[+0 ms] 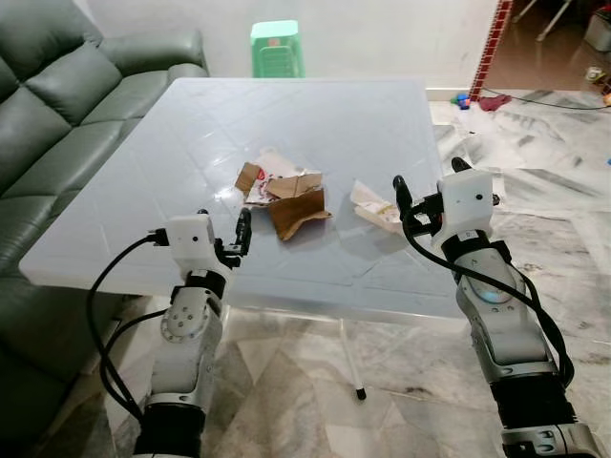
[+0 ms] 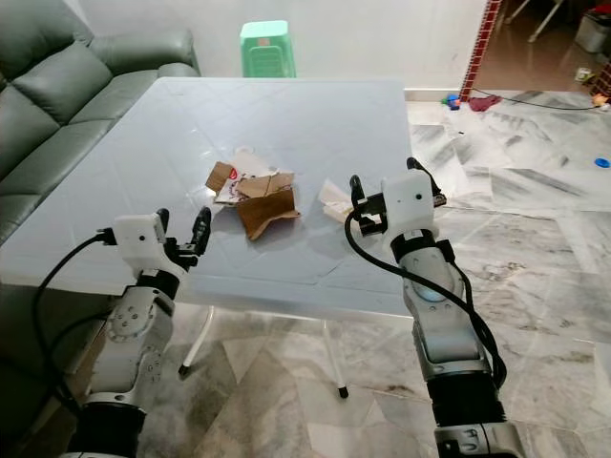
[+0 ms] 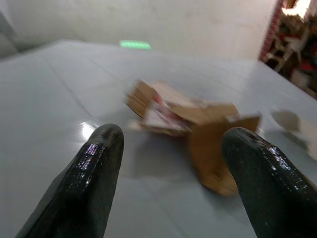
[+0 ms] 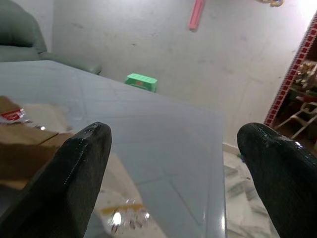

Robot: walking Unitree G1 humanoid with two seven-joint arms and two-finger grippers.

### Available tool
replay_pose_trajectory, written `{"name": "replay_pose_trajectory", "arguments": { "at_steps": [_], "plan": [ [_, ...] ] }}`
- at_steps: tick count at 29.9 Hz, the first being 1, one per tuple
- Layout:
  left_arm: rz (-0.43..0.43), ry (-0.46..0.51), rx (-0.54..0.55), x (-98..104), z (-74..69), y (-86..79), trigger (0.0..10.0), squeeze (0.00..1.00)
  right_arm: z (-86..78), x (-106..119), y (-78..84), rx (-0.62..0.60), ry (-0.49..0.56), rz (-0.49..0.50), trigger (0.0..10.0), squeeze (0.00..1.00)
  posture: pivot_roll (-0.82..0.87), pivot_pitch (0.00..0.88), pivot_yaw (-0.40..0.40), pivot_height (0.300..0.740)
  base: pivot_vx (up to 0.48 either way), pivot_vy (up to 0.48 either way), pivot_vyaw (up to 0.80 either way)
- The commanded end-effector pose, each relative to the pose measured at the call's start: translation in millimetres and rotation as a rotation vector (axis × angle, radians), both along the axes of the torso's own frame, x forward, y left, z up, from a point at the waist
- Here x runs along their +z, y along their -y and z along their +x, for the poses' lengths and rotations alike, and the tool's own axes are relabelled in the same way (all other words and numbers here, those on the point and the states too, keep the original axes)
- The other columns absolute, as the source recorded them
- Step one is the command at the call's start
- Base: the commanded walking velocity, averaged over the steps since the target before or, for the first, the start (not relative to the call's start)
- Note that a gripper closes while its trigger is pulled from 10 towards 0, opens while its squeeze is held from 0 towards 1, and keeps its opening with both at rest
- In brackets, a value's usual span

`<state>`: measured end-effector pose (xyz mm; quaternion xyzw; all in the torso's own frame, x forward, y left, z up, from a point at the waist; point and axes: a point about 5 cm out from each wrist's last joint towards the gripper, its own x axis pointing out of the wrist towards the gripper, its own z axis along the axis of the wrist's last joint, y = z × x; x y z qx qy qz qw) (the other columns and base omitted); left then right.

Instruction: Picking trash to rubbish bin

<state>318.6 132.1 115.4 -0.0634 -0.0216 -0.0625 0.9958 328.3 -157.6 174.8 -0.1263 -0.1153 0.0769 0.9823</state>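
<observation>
Right wrist view alone shows a pink item (image 4: 196, 14) on the wall. Cardboard (image 1: 286, 196) lies mid-table (image 1: 115, 191), ahead of the open left gripper (image 1: 221, 235); wrapper (image 1: 374, 206) just beside the open right gripper (image 1: 427, 190).

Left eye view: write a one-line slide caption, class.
Both open hands, left hand and right hand, hover at the table edge before torn cardboard and a wrapper.
</observation>
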Motion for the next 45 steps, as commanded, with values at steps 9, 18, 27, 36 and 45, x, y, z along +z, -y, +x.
{"name": "replay_pose_trajectory", "arguments": {
  "at_steps": [9,18,27,36,45],
  "plan": [
    [-0.004,-0.021,-0.107,4,17.9,15.4,10.0,0.00,-17.0,-7,-0.2,0.045,-0.046,0.004,10.0,0.00,-0.08,0.101,0.054,0.740,0.000,0.000,0.00],
    [0.081,-0.152,-0.171,-19,32.8,14.6,10.0,0.00,-45.1,-16,-8.6,0.179,-0.168,0.054,10.0,0.00,-0.14,0.168,0.068,0.740,0.000,0.000,0.00],
    [0.142,-0.106,-0.191,1,51.5,15.6,10.0,0.00,-86.4,-13,-14.1,0.370,-0.290,0.109,10.0,0.00,-0.19,0.213,0.090,0.740,0.000,0.000,0.00],
    [0.212,-0.092,-0.236,2,57.1,24.3,10.0,0.68,-118.0,-3,-42.5,0.628,-0.418,0.217,10.0,0.00,-0.22,0.223,0.090,0.740,0.000,0.000,0.00],
    [0.279,-0.104,-0.209,1,59.3,21.5,10.0,0.00,-142.1,8,-55.5,0.818,-0.495,0.307,10.0,0.00,-0.24,0.229,0.091,0.740,0.000,0.000,0.00]
  ]
}}
